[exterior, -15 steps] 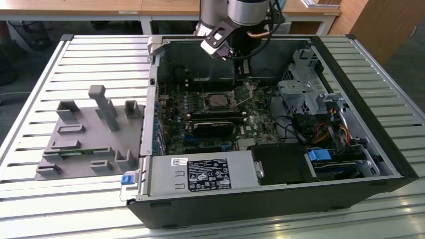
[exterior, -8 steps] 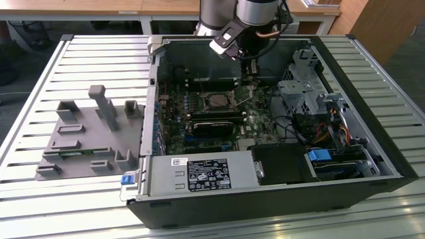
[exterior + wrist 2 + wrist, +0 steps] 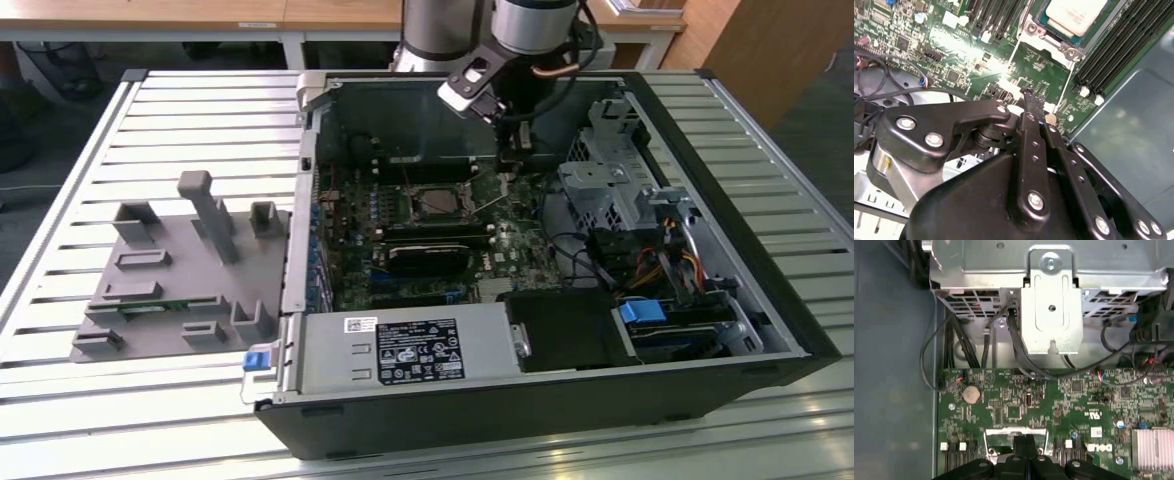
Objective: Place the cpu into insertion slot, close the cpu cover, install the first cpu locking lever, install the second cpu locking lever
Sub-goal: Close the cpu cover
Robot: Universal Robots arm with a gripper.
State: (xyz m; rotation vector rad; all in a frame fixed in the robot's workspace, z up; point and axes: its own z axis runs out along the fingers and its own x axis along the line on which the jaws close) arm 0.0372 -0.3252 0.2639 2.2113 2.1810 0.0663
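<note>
Find the cpu (image 3: 1074, 14) seated face up in the insertion slot (image 3: 434, 203), with the cpu cover (image 3: 1030, 30) framing it. Note the gripper (image 3: 514, 160) pinched fully together just off the slot's edge, toward the exterior view's right. Perhaps nipping the tip of a thin locking lever (image 3: 497, 200) slanting up from slot to fingertips; hard to confirm.
</note>
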